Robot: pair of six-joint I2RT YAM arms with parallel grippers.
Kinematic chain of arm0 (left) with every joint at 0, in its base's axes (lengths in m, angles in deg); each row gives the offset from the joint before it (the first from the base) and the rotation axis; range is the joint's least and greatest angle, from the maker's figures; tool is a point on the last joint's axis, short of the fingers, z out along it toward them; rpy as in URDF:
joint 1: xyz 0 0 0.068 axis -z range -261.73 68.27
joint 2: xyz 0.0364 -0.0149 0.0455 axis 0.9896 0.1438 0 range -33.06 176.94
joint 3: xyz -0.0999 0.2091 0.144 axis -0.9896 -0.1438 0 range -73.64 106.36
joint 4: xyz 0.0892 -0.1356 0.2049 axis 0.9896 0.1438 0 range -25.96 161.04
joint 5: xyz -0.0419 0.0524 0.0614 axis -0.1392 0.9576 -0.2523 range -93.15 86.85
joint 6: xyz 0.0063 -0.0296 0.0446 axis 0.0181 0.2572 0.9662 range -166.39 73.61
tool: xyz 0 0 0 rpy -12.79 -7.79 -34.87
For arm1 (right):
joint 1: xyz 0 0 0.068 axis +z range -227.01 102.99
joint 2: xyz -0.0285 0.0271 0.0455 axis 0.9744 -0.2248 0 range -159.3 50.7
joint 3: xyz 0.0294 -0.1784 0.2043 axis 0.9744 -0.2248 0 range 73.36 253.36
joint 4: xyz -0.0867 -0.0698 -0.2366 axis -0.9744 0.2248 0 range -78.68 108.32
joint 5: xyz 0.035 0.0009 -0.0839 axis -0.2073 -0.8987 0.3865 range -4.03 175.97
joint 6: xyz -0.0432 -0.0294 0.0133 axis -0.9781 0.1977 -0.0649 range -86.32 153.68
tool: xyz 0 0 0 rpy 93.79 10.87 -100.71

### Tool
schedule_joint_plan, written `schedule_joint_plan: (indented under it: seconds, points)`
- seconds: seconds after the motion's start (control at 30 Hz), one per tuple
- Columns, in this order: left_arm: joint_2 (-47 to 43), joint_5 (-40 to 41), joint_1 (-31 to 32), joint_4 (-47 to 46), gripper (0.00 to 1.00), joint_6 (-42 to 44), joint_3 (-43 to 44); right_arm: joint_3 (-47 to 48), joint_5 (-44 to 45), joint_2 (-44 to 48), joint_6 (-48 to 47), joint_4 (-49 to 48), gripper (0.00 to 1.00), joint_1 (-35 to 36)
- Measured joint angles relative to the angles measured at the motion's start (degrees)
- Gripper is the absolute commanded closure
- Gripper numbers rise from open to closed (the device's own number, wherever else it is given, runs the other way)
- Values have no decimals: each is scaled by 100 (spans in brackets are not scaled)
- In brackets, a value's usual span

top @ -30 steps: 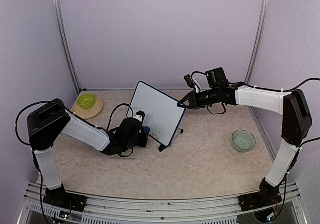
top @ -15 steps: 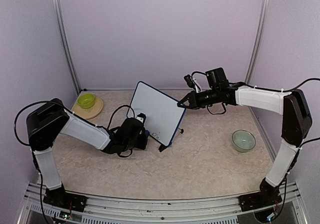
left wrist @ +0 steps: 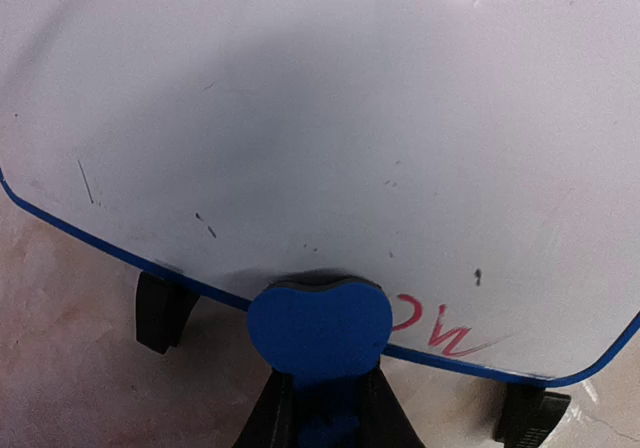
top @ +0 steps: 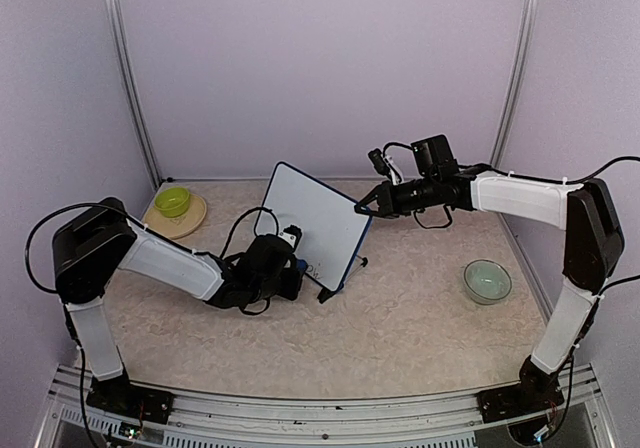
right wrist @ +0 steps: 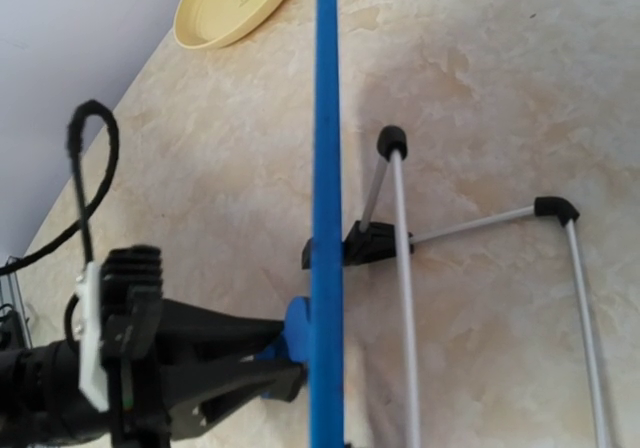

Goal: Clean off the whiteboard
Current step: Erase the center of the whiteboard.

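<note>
Left hand [left wrist: 326, 414] pinches eraser [left wrist: 320, 324] at whiteboard's [top: 318, 213] lower edge; right hand [top: 364, 207] pinches its top corner — sweep firmly across red writing [left wrist: 436, 330].

A lime-green bowl [top: 173, 201] sat on a beige plate [top: 185, 226] at the far left corner of the marble-patterned table [top: 400, 318]. A pale green bowl [top: 487, 281] stood alone, well apart, near the right edge. Lavender walls [top: 330, 68] and two metal posts [top: 128, 78] enclosed the tabletop.
</note>
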Motion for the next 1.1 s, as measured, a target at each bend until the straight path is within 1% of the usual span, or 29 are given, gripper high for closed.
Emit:
schedule_joint_plan:
  seconds: [0.23, 0.57, 0.9, 1.1]
  points:
    - [0, -9, 136, 9, 91, 122, 387, 26, 26, 0, 22, -2, 100, -4]
    - [22, 129, 127, 212, 91, 79, 415, 26, 26, 0, 22, -2, 100, -4]
    - [133, 107, 46, 531, 91, 72, 234, 26, 17, 0, 24, -2, 100, -4]
    - [140, 81, 37, 542, 91, 72, 236, 26, 17, 0, 26, -4, 100, -4]
